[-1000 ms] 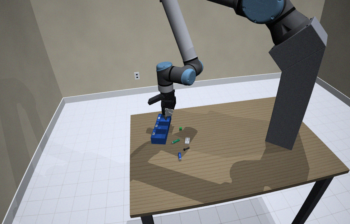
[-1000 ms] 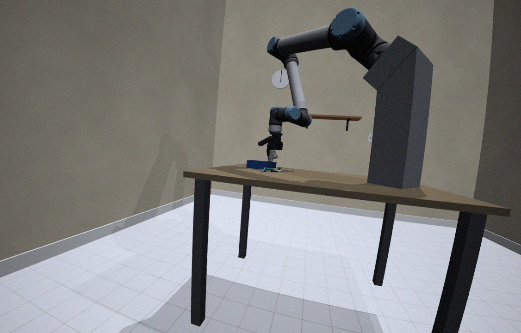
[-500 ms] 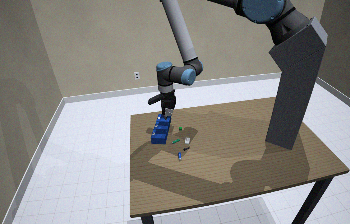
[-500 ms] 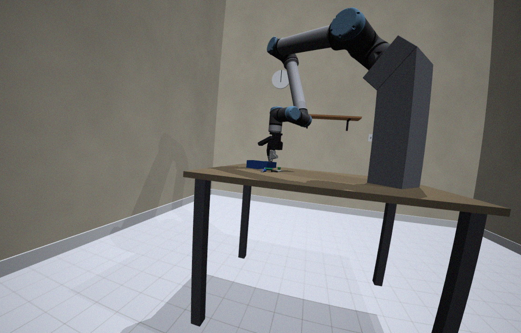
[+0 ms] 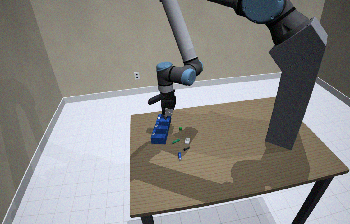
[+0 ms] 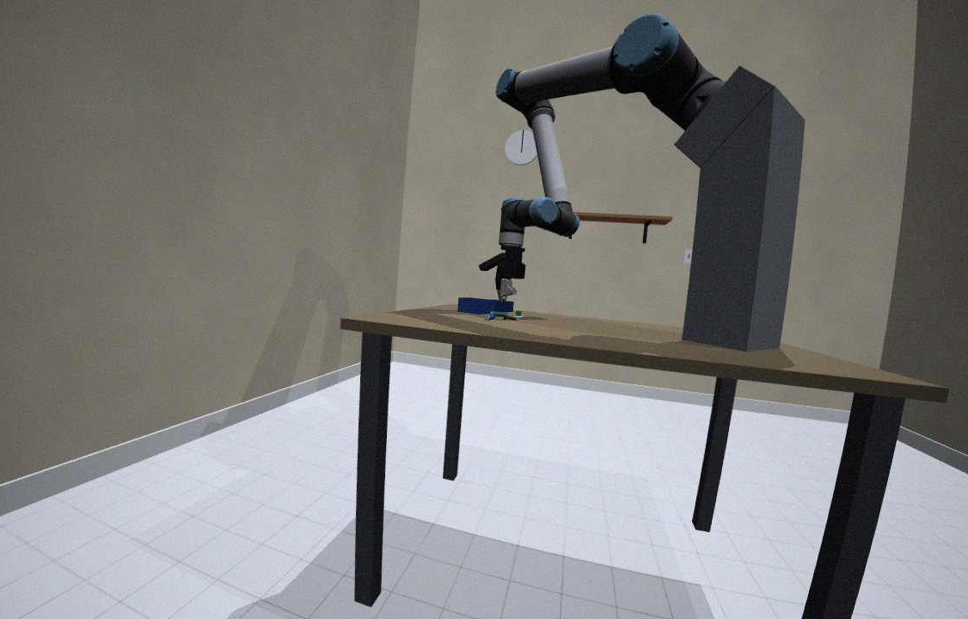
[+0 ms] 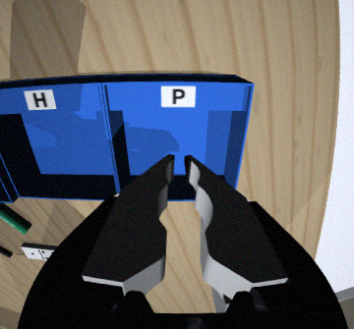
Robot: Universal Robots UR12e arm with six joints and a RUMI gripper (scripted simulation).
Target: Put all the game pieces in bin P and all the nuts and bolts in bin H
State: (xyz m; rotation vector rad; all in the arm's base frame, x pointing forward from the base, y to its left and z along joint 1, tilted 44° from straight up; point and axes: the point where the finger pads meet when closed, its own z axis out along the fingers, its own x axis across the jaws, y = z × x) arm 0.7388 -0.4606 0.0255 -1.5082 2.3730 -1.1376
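A white tag reading "P" (image 7: 178,96) sits on the blue bin's far wall, straight ahead of the fingertips; another tag, "H" (image 7: 40,99), marks the neighbouring compartment, off to their left.

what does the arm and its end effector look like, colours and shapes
The arm has light grey tubular links, dark grey joint housings and round blue caps. It rises from a slanted grey pedestal. The end effector is black, with two angular faceted fingers tapering to narrow tips. No cables or markings show.

Gripper (image 6: 505,294) above blue bins (image 6: 484,305)
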